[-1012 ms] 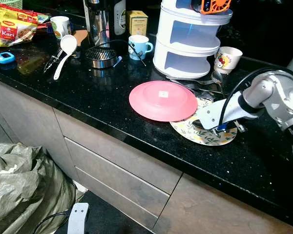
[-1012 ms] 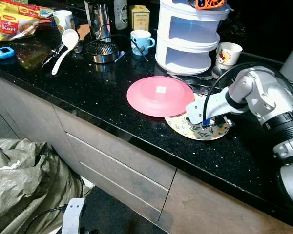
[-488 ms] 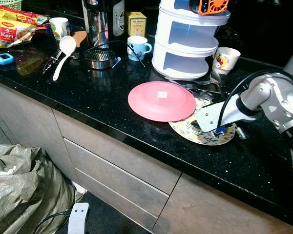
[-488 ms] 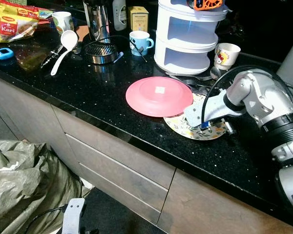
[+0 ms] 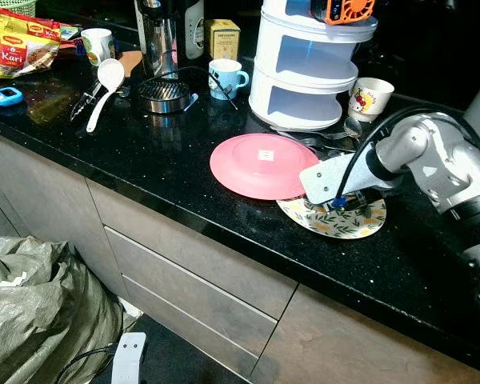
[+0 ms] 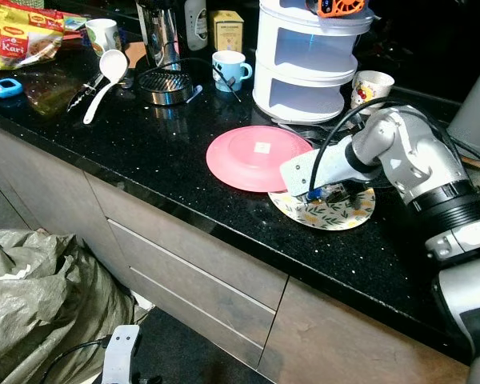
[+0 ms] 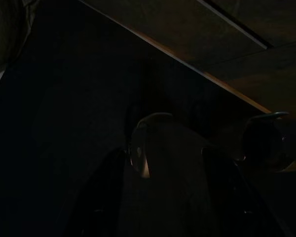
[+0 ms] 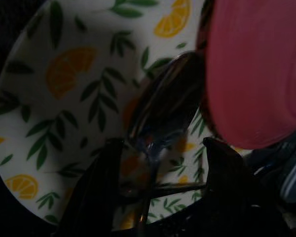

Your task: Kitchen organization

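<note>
My right pincer [image 5: 342, 202] is down over the plate with lemons and leaves [image 5: 354, 222] on the black counter [image 5: 144, 152]. Its two black fingers [image 8: 96, 192] stand apart, so it is open, and a shiny spoon [image 8: 160, 106] lies on the plate between them. I cannot tell if the fingers touch the spoon. The pink plate [image 5: 262, 164] lies upside down at about ten o'clock from the lemon plate, and its edge sits on top of the lemon plate's edge. At twelve o'clock from the pink plate stands a tall white rack [image 5: 308, 68] with an orange thing [image 5: 342, 10] on top. A small cup with a picture [image 5: 370, 98] stands at three o'clock from the rack, and a blue mug [image 5: 226, 78] at nine o'clock from it. Farther along at nine o'clock are a round metal strainer [image 5: 163, 94], a white ladle [image 5: 106, 84] and a red and yellow food bag [image 5: 20, 40]. My left pincer [image 7: 163, 197] hangs in the dark, and I cannot tell if it is open or closed.
</note>
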{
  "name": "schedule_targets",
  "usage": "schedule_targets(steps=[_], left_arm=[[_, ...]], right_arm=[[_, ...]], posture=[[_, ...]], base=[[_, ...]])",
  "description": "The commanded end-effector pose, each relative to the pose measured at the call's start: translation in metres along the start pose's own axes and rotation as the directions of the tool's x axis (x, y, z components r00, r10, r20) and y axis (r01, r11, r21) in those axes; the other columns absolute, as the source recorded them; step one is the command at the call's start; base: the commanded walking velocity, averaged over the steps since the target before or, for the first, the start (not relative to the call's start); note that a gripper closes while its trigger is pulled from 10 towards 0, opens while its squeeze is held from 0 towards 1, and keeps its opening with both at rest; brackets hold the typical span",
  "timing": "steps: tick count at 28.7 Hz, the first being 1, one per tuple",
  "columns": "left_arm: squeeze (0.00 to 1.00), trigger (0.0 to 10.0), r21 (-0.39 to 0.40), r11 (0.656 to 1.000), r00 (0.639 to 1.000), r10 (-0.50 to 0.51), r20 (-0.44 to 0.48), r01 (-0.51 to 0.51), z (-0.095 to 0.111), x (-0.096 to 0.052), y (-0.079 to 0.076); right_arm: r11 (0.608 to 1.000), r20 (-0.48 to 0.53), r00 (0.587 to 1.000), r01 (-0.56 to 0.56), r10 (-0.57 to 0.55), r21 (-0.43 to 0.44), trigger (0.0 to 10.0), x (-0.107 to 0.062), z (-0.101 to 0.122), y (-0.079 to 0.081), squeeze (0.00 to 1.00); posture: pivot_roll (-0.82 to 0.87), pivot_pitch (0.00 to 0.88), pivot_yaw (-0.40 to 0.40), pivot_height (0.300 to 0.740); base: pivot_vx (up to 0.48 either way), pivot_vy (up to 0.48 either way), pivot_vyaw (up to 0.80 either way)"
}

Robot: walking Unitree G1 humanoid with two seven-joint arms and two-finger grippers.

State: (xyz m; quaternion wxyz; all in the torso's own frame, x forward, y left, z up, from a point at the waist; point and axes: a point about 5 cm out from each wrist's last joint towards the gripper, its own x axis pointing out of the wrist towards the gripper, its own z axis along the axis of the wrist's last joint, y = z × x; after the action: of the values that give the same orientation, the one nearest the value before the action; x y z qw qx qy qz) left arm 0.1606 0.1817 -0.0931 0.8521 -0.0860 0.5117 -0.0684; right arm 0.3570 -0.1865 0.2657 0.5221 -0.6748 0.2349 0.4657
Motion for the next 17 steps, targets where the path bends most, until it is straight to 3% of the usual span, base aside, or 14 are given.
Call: schedule_targets(steps=[1,14,15,16,17], left_arm=[[0.00,10.0,-0.007,1.000,1.000,-0.011,-0.006,0.011,-0.0032,0.0011,-0.0043],[0.00,10.0,-0.012,1.000,1.000,-0.014,0.002,0.014,-0.0014,0.0018,-0.0060],[0.00,10.0,-0.012,1.000,1.000,-0.015,0.002,0.015,-0.0013,0.0018,-0.0062],[0.00,10.0,-0.012,1.000,1.000,-0.015,0.002,0.015,-0.0012,0.0019,-0.0062],[0.00,10.0,-0.012,1.000,1.000,-0.015,0.003,0.015,-0.0010,0.0019,-0.0063]], right_arm=[[0.999,-0.035,0.999,-0.032,0.032,0.005,10.0,0.0040,-0.0004,0.0012,0.00],[0.998,-0.129,0.990,-0.056,0.058,0.018,10.0,0.0045,-0.0052,-0.0055,0.00],[0.997,-0.133,0.989,-0.070,0.071,0.014,7.5,0.0052,-0.0047,-0.0047,0.00],[0.997,-0.136,0.988,-0.079,0.080,0.011,7.5,0.0057,-0.0044,-0.0042,0.00],[0.996,-0.133,0.987,-0.089,0.090,0.011,0.0,0.0063,-0.0037,-0.0039,0.00]], posture=[[0.01,0.041,-0.055,0.740],[0.01,0.040,-0.064,0.740],[0.01,0.040,-0.065,0.740],[0.01,0.040,-0.065,0.740],[0.01,0.041,-0.064,0.740]], base=[[0.000,0.000,0.00],[0.000,0.000,0.00],[0.000,0.000,0.00],[0.000,0.000,0.00],[0.000,0.000,0.00]])
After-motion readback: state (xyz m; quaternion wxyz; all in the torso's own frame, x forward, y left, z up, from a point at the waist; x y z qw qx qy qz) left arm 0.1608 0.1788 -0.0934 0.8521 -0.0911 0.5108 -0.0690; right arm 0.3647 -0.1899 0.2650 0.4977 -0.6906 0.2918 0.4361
